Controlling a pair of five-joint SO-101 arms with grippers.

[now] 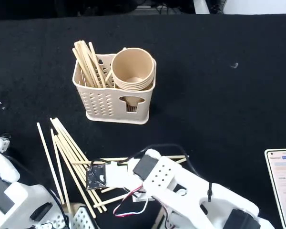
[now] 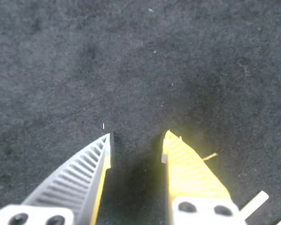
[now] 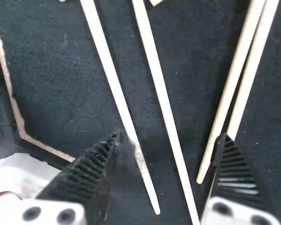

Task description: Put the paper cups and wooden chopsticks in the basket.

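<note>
Stacked paper cups (image 1: 132,69) and several chopsticks (image 1: 87,59) stand in the basket (image 1: 105,102). Nearby, loose chopsticks (image 1: 72,152) lie on the black counter (image 1: 219,95). The right arm's jaws are spread apart above them. The left arm's jaws are spread over bare counter.

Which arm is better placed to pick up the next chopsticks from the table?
Right. The right tool, open, hangs just above loose chopsticks, two lying inside its opening. The left tool is open over bare black cloth.
</note>
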